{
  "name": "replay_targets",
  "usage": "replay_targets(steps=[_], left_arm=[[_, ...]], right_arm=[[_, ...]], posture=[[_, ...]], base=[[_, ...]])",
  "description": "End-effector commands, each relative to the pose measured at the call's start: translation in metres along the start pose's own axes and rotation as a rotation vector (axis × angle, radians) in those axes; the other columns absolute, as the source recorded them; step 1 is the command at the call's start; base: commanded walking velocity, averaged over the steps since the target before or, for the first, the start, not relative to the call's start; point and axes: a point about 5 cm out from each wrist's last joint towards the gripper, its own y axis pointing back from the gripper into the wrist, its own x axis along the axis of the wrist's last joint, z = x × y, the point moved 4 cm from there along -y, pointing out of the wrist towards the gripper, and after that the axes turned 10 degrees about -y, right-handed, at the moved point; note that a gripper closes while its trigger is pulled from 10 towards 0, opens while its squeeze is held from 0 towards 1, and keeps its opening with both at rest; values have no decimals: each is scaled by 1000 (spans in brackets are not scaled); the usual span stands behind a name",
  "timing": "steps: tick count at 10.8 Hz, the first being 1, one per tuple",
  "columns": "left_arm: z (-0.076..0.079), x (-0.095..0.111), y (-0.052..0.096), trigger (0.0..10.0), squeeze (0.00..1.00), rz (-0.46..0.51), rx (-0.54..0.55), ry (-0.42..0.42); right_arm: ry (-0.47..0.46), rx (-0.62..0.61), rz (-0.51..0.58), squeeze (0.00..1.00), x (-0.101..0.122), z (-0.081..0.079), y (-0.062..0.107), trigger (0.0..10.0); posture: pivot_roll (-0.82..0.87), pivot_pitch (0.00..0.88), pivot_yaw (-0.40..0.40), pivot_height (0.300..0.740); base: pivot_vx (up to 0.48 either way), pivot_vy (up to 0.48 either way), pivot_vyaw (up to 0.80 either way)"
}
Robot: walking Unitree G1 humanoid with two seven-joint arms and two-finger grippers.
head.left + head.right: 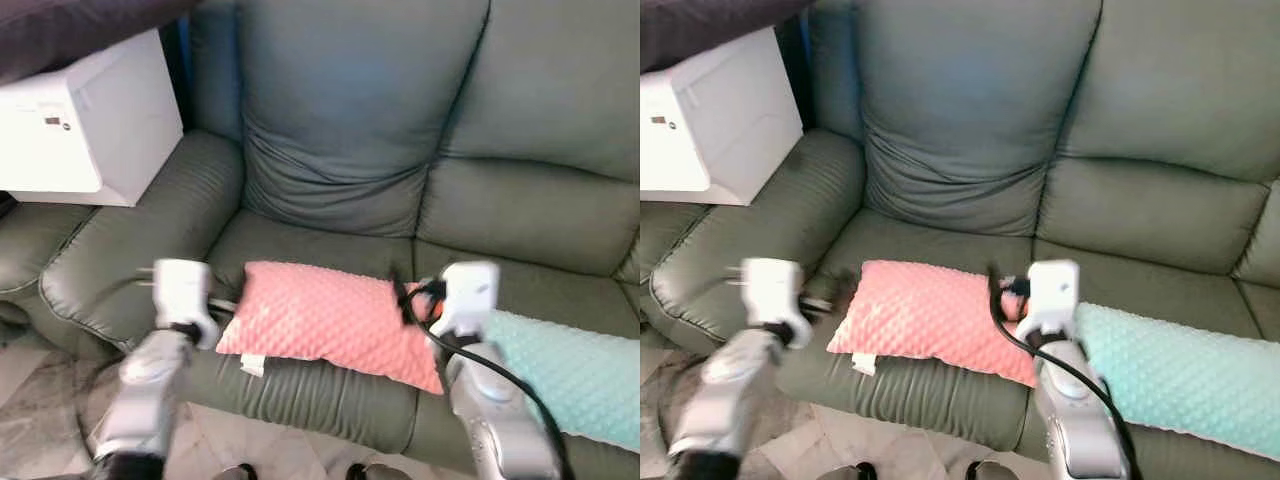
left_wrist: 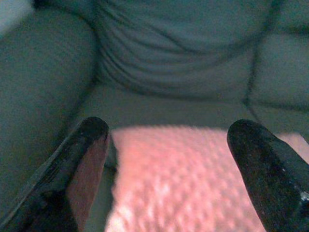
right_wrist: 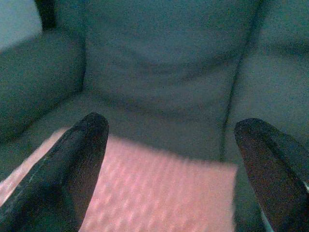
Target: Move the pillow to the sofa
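We see the pink pillow (image 1: 335, 322) lying flat on the front part of the green sofa (image 1: 350, 140) seat, its long axis running side to side across our view, roughly parallel to the seat's front edge. One end points toward the armrest on our left, the other toward the pale green pillow (image 1: 580, 375) that lies just beside it on our right.

The relation that matters is that the pillow sits between our two tools. The left tool (image 2: 169, 159) is at the pillow's left end, its two black fingers (image 2: 84, 159) spread apart, and the wrist view looks across the pillow toward the sofa's backrest. The right tool (image 3: 169, 159) is at the right end, fingers likewise wide apart, with the pink surface lying below and ahead of them. Neither tool is clamped on anything; whether a finger brushes the fabric we cannot tell.

Both arms are about equally near, each to its own end. Though the pillow already rests on the seat, we judge the task not close to done: what comes next is to close both tools in on the pillow's two ends and grip it.
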Motion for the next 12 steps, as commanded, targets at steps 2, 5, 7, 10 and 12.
replay_targets(steps=[2,5,7,10,12], left_arm=[[13,-17,-11,10000,0,-103,-80,-16],[8,-22,-20,10000,0,-166,-86,-50],[0,-35,-13,10000,0,-209,-68,-60],[-5,-40,17,10000,0,-62,-21,-94],[-12,-55,41,10000,0,-66,21,-80]], right_arm=[[-71,38,-136,992,-17,-2,-4,10000],[-201,-16,-345,941,-46,2,-2,10000],[-219,-10,-417,894,-62,-3,4,10000],[-160,37,-257,553,-48,-12,12,10000],[-121,-7,-313,525,-67,3,27,10000]], posture=[[-146,112,8,740],[-146,156,18,740],[-132,189,28,740],[-126,220,32,740],[-116,222,26,740]], base=[[0,0,0],[0,0,0],[0,0,0],[0,0,0],[0,0,0]])
